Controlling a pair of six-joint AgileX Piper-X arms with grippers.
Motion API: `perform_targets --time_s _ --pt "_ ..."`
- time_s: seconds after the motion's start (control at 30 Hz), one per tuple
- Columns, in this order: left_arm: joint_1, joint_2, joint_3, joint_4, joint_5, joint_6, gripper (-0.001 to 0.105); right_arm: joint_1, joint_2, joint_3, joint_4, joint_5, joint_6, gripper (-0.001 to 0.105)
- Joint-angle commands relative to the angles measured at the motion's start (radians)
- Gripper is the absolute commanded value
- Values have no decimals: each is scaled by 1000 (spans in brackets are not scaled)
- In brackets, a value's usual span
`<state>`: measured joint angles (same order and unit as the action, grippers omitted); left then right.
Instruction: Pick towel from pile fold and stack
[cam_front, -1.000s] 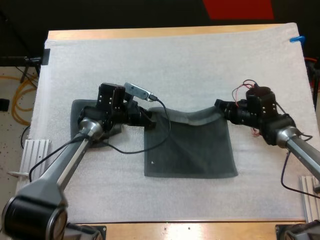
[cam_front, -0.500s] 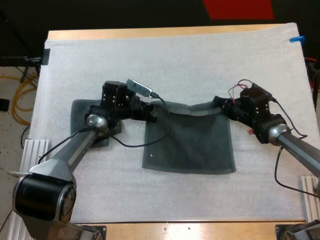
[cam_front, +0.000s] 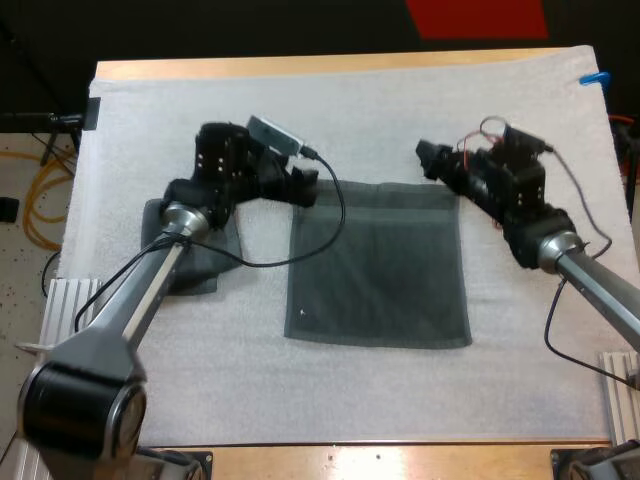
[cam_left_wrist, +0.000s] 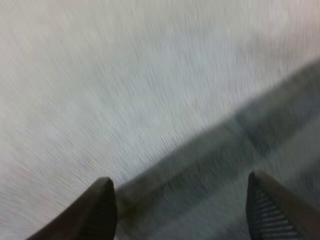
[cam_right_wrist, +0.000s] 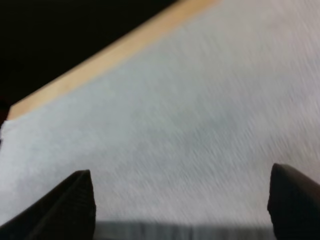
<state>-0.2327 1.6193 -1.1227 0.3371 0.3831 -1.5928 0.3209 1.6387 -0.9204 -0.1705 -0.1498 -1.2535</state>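
Observation:
A dark grey-green towel (cam_front: 380, 265) lies spread flat in the middle of the white mat. My left gripper (cam_front: 305, 185) hovers at its far left corner, fingers apart and holding nothing. The left wrist view shows the two fingers wide apart over the towel's edge (cam_left_wrist: 260, 135). My right gripper (cam_front: 428, 158) stands just beyond the towel's far right corner, also open. In the right wrist view its fingers (cam_right_wrist: 75, 200) are spread over bare mat, with the towel's far edge (cam_right_wrist: 175, 232) just below them. A second dark towel (cam_front: 205, 272) lies rumpled under my left arm.
The white mat (cam_front: 350, 110) covers most of the wooden table, whose far edge (cam_front: 330, 62) runs along the back. Open mat lies beyond the towel and in front of it (cam_front: 330, 395).
Both grippers were shut on the towel's far corners, have opened, let go and drawn back toward the far side. The towel's far edge, sagging before, now lies straight and flat.

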Motion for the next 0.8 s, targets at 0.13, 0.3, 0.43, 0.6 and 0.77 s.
perform_targets --time_s 0.13,0.3,0.43,0.6,0.77 --pt "0 -173 -29 58 -91 57 55 -4 -111 -97 176 -12 -131 70" --pt "0 -364 -29 160 -103 55 55 -4 -269 -115 362 -10 -188 70" --pt "0 -485 -29 257 -103 45 62 -4 -395 -115 503 6 -188 70" --pt "0 -631 -29 466 -101 -24 72 -4 -586 -115 714 48 -195 70" --pt "0 -719 -24 650 -67 -71 72 -2 -728 -115 945 92 -195 70"
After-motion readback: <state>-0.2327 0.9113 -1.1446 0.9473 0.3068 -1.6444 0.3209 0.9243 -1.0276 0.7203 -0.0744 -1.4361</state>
